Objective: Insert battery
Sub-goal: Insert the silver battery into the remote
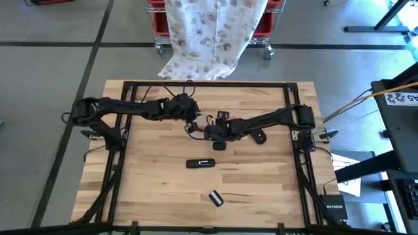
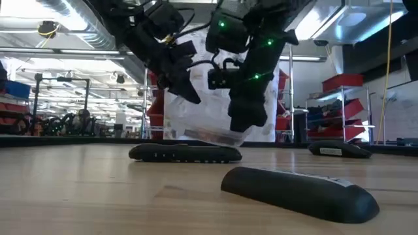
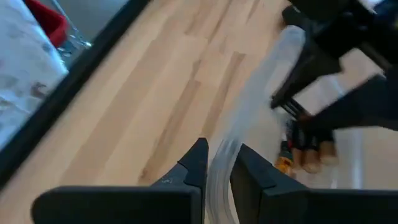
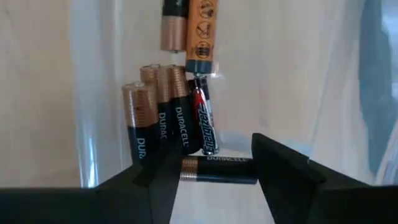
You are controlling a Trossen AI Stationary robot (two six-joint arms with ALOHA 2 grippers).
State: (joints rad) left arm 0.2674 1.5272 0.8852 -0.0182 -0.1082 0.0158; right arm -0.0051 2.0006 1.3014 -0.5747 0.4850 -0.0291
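Batteries (image 4: 177, 124) lie loose inside a clear container (image 3: 249, 118) whose rim the left pincer (image 3: 217, 165) clamps; the open right pincer (image 4: 211, 168) should straddle one cleanly.

Light wooden table (image 1: 150, 189), dark frame along its edges.
On it lie a black remote (image 1: 200, 163), a small cover piece (image 1: 215, 198) nearer the front, and another dark piece (image 1: 260, 137).

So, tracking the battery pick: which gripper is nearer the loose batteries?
Right. The right gripper hangs open directly over the batteries; the left gripper sits beside them, pinching the clear plastic container wall.
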